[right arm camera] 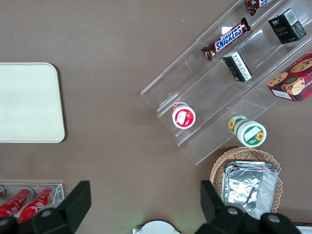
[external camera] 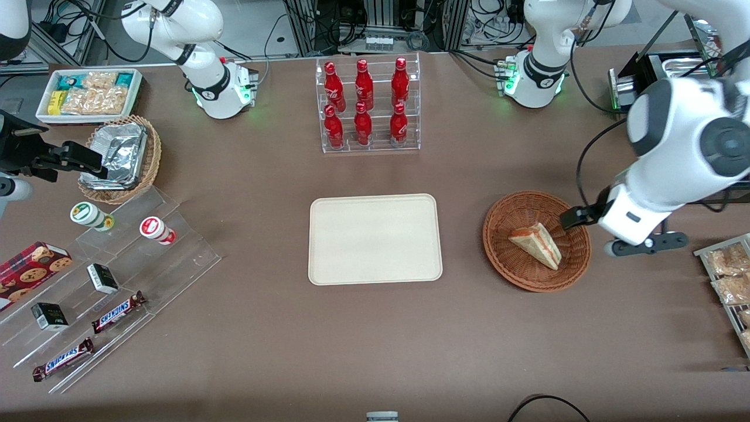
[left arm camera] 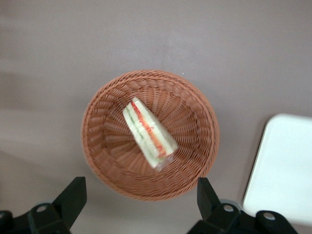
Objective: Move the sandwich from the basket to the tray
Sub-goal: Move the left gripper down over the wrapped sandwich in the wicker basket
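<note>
The sandwich (external camera: 536,244) (left arm camera: 148,132), a white wedge with red and green filling, lies in the reddish-brown woven basket (external camera: 510,258) (left arm camera: 105,161). The cream tray (external camera: 375,239) (left arm camera: 285,165) lies flat at the table's middle, beside the basket, with nothing on it. My left gripper (external camera: 577,217) (left arm camera: 140,204) hangs above the basket's rim on the side toward the working arm's end of the table. Its fingers (left arm camera: 73,197) stand wide open with nothing between them, clear of the sandwich.
A clear rack of red bottles (external camera: 366,105) stands farther from the front camera than the tray. Toward the parked arm's end are a stepped acrylic shelf with snacks (external camera: 117,275), a tan basket with foil (external camera: 120,158) and a white snack box (external camera: 88,94). Packets (external camera: 726,275) lie at the working arm's end.
</note>
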Motion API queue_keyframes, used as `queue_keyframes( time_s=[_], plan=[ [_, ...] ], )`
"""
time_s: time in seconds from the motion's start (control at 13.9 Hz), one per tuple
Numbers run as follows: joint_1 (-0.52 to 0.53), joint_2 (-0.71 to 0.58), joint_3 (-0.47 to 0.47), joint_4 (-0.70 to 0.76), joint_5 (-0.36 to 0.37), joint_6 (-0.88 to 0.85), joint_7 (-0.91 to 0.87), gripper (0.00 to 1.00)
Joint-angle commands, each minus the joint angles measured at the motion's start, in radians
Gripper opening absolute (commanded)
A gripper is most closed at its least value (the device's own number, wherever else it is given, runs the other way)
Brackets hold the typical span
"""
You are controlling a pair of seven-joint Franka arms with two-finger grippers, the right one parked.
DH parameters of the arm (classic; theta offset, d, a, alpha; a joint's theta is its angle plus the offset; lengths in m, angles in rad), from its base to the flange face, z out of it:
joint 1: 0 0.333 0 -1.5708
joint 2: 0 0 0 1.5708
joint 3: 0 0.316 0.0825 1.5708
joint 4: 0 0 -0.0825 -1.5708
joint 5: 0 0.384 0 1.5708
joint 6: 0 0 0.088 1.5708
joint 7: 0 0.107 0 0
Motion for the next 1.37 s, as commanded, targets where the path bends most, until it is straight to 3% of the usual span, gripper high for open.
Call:
queue_keyframes(
  time_s=[0.0,0.29,0.5,0.65,1.3],
  plan=[
    [-0.027,-0.061,0.003,-0.132,-0.002,0.096,-0.212,1.0],
    [-0.031,-0.095,0.003,-0.325,0.0,0.369,-0.494,1.0],
    [-0.047,-0.09,0.003,-0.459,0.004,0.556,-0.565,1.0],
    [-0.051,-0.073,0.003,-0.461,0.006,0.567,-0.645,1.0],
    [-0.048,0.026,0.005,-0.49,0.006,0.65,-0.653,1.0]
  ],
)
